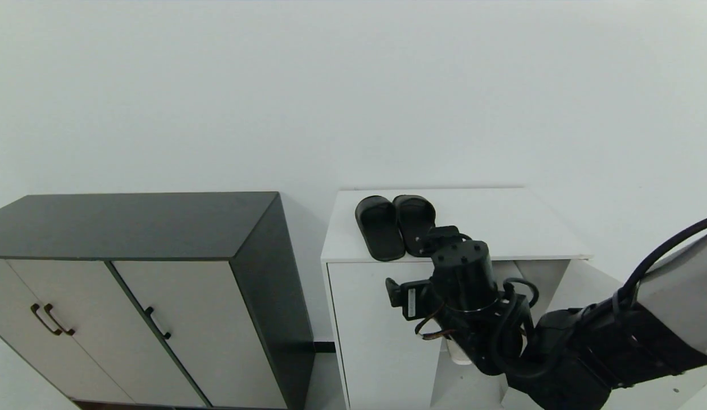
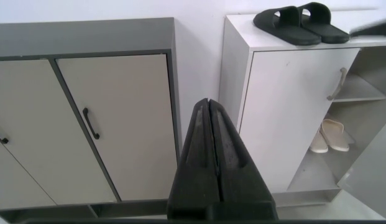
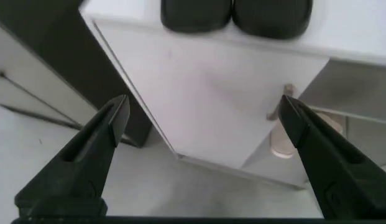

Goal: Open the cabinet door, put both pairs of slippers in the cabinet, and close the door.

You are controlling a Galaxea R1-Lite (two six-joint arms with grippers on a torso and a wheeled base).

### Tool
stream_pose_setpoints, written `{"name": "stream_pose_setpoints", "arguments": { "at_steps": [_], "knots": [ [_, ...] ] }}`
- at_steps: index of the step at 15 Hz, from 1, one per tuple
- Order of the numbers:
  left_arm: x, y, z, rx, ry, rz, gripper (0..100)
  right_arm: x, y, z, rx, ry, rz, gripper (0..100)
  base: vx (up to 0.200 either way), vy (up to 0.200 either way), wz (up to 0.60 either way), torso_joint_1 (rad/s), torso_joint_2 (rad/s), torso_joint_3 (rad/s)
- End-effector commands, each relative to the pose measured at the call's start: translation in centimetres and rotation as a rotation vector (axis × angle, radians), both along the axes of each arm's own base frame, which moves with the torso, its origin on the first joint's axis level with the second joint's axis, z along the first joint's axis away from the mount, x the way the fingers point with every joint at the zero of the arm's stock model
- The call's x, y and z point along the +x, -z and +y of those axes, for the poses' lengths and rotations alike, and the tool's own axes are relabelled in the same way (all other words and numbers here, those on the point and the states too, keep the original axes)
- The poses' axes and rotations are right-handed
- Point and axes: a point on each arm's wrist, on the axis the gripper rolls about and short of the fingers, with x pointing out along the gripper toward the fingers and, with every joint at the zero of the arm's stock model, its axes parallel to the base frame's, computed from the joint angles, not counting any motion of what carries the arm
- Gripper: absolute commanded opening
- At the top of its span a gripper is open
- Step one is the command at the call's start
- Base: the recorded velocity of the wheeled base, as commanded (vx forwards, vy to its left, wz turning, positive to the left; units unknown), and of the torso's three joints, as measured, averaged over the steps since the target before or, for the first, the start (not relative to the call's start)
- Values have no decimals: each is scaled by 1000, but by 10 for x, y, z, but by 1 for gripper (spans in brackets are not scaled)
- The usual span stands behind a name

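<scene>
Right pincer (image 3: pixel 203 102) is spread wide and holds nothing. It hangs before the tall white cabinet (image 1: pixel 364 330), up by the front top edge, just beside the pair of black moulded slide slippers (image 1: pixel 394 226) lying side by side on the cabinet top. Left pincer (image 2: pixel 209 109) is clenched on nothing, low down and facing both cabinets. The white cabinet's right side stands open, and a pair of pale cream slippers (image 2: pixel 332 135) rests on a lower shelf inside. Beside it the dark-topped cabinet with beige doors (image 1: pixel 159 319) is closed.

Pair of black slide slippers (image 1: pixel 394 226) side by side atop white cabinet (image 1: pixel 381 319); cream slippers (image 2: pixel 331 135) on its exposed lower shelf.
</scene>
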Motion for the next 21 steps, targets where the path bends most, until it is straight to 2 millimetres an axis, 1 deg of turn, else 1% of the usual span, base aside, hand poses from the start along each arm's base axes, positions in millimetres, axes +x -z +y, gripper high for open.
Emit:
{"name": "stream_pose_setpoints", "arguments": {
  "at_steps": [1, 3, 5, 9, 14, 16, 18, 21],
  "knots": [
    [0, 0, 0, 0, 0, -1, 0, 3, -17, 7, 41, 23, -40, 100, 0, 0, 0, 0, 0, 0],
    [0, 0, 0, 0, 0, 1, 0, 5, -10, 8, 9, 33, -40, 100, 0, 0, 0, 0, 0, 0],
    [0, 0, 0, 1, 0, -1, 0, 10, -3, 11, 27, 35, -60, 100, 200, 0, 0, 0, 0, 2],
    [0, 0, 0, 0, 0, 1, 0, 17, 10, 13, -17, 24, -111, 100, 200, 0, 0, 0, -1, 2],
    [0, 0, 0, 0, 0, -1, 0, 29, 23, 9, -52, 36, -110, 100, 200, 0, 0, 7, 3, 1],
    [0, 0, 0, 0, 0, 1, 0, 35, 26, 5, -58, 11, -106, 100, 0, 0, 0, 0, 0, 0],
    [0, 0, 0, 0, 0, -1, 0, 40, 24, 7, -44, -10, -111, 100, 0, 0, 0, 0, 0, 0],
    [0, 0, 0, 1, 0, 1, 0, 56, 24, 9, -59, -12, -137, 100, 0, 0, 0, 0, 0, 0]
  ]
}}
